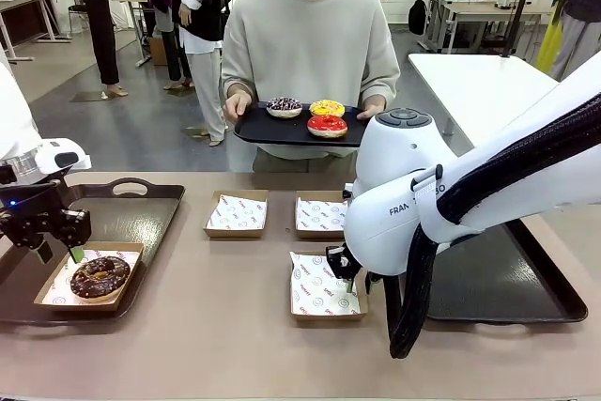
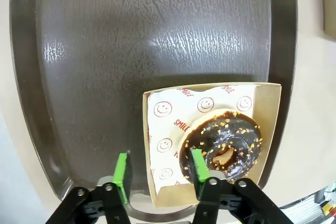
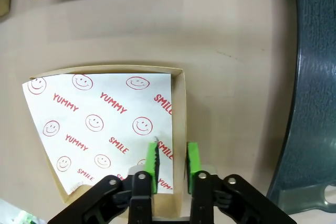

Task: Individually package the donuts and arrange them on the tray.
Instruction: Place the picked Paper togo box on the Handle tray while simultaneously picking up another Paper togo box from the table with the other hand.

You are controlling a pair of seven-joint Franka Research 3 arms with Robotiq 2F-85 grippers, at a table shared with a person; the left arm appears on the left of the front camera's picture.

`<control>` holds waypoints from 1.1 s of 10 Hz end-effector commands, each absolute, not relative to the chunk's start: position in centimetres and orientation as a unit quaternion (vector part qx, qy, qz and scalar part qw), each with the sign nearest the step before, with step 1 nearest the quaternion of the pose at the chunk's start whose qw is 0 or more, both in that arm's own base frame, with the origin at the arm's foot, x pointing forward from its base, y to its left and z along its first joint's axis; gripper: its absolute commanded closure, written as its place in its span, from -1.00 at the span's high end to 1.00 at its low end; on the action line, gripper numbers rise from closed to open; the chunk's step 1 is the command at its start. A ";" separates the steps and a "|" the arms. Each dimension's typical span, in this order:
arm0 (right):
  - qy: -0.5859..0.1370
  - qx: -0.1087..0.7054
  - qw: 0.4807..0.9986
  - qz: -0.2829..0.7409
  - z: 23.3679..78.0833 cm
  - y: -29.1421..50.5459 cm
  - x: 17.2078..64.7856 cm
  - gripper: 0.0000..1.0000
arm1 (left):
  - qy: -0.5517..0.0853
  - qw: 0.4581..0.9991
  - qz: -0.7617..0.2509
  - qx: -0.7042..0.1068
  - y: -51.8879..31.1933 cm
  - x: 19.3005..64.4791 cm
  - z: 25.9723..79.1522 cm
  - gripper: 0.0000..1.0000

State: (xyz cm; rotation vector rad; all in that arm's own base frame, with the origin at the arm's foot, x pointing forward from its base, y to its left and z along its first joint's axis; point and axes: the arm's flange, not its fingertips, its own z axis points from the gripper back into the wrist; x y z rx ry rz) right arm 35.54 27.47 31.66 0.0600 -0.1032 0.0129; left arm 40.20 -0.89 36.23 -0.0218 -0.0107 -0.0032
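Chocolate donut (image 2: 223, 145) is lying boxed by the tray's (image 2: 105, 51) near edge under the wide-open left gripper (image 2: 160, 169). It looks soft and sticky, so better gripping its box (image 2: 269, 111). Right gripper (image 3: 171, 158) is closing on an empty box's wall.

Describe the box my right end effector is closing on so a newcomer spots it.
On the table's middle lie three empty paper-lined boxes. Two far boxes sit side by side; the near box lies alone, closer to the robot, its wall between the right end effector's closing fingers.
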 end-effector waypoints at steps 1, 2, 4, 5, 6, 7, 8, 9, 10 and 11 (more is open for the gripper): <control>-0.063 0.032 0.998 0.000 31.4 28.1 35.6 -1.00 | -0.002 1.000 0.002 -0.001 -1.0 40.3 36.5 1.00; -0.063 0.031 0.998 0.001 31.4 28.1 35.6 -1.00 | -0.001 1.000 0.001 -0.002 -1.0 40.3 36.6 1.00; -0.064 0.029 0.998 0.000 31.5 28.0 35.5 -1.00 | 0.001 1.000 -0.001 -0.006 -1.0 40.3 36.7 1.00; -0.067 0.030 0.997 0.000 32.0 28.0 35.4 -1.00 | 0.003 1.000 -0.003 -0.009 -1.0 40.3 36.7 1.00; -0.071 0.034 0.997 0.000 32.7 28.0 35.2 -1.00 | 0.005 1.000 -0.005 -0.014 -1.0 40.3 36.9 1.00; -0.087 0.033 0.996 -0.009 33.6 28.0 35.0 -1.00 | 0.005 0.999 -0.011 -0.029 -0.9 40.1 37.2 1.00; -0.071 0.033 0.997 -0.006 35.4 28.1 34.5 -1.00 | 0.024 0.993 -0.040 -0.106 -0.1 39.8 38.5 1.00; -0.096 0.048 0.994 -0.004 38.4 28.1 34.4 -1.00 | 0.013 0.980 -0.073 -0.182 1.4 38.7 40.5 1.00; -0.115 0.059 0.992 -0.006 42.0 28.1 34.5 -1.00 | -0.003 0.961 -0.094 -0.261 3.4 37.4 42.5 1.00; -0.135 0.063 0.989 -0.006 45.4 28.2 35.0 -1.00 | -0.026 0.939 -0.107 -0.326 5.5 36.0 44.1 1.00</control>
